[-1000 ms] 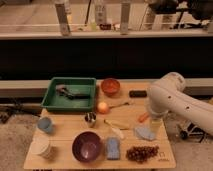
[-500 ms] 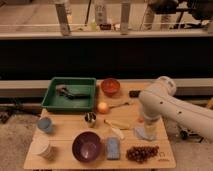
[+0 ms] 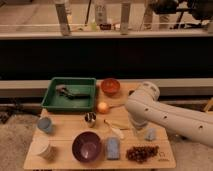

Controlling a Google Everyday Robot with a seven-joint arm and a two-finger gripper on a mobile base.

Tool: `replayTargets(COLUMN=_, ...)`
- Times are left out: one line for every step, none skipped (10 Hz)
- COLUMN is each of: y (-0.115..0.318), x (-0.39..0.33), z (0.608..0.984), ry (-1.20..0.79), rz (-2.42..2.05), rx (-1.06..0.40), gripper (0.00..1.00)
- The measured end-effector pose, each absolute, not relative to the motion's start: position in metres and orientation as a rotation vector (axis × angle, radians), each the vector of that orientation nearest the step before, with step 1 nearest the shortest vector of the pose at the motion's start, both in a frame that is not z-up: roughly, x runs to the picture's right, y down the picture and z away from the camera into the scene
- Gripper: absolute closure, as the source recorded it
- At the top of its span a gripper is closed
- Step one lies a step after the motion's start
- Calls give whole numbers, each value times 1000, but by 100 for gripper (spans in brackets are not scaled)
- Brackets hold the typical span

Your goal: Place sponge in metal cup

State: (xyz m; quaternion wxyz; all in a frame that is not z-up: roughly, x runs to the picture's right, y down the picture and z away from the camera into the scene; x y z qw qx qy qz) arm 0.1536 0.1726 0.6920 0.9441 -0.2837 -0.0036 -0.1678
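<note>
The blue rectangular sponge [image 3: 113,148] lies flat near the table's front edge, between a purple bowl and some grapes. The small metal cup [image 3: 90,118] stands upright in the middle of the table, left of and behind the sponge. My white arm [image 3: 165,115] reaches in from the right and bends down over the table's right half. The gripper [image 3: 139,129] hangs at its lower end, right of and behind the sponge and well right of the cup. It is mostly hidden by the arm.
A green tray [image 3: 50,96] holding a tool sits back left. Also here are an orange bowl [image 3: 110,86], an orange fruit [image 3: 103,107], a pale banana [image 3: 114,129], a purple bowl [image 3: 87,146], grapes [image 3: 141,153], a blue cup [image 3: 45,125], a white cup [image 3: 43,148] and a bluish object [image 3: 150,134] by the gripper.
The arm has swung left and lower over the table, bringing the gripper closer to the table's middle. The objects on the table have not moved.
</note>
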Motion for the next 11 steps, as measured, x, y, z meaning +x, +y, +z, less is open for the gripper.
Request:
replayTargets(y=176, x=146, z=694, ry=-15, rz=-374, rx=-580, gripper=20)
replayTargets(y=180, x=135, z=696, ry=-24, rz=-408, rx=-581, gripper=20)
replayTargets(y=182, x=128, z=698, ry=-29, rz=-434, rx=-581, gripper=20)
replayTargets(y=185, x=126, z=700, ry=-30, rz=-450, rx=-583, gripper=20)
replayTargets(y=188, x=124, z=701, ry=-33, rz=-465, rx=-584, gripper=20)
replayTargets(y=194, x=119, z=706, ry=-43, rz=-490, rx=-583, gripper=20)
replayTargets(y=201, x=111, z=713, ry=-55, rz=-518, rx=-585, gripper=20)
replayTargets(y=202, x=103, z=715, ry=-65, rz=-539, rx=-585, gripper=20)
replayTargets(y=203, x=100, z=717, ry=-72, rz=-550, rx=-583, gripper=20)
replayTargets(y=206, x=99, z=719, ry=-77, rz=-564, rx=-586, gripper=20)
replayTargets(y=208, x=95, z=722, ry=-86, rz=-578, rx=-588, gripper=20)
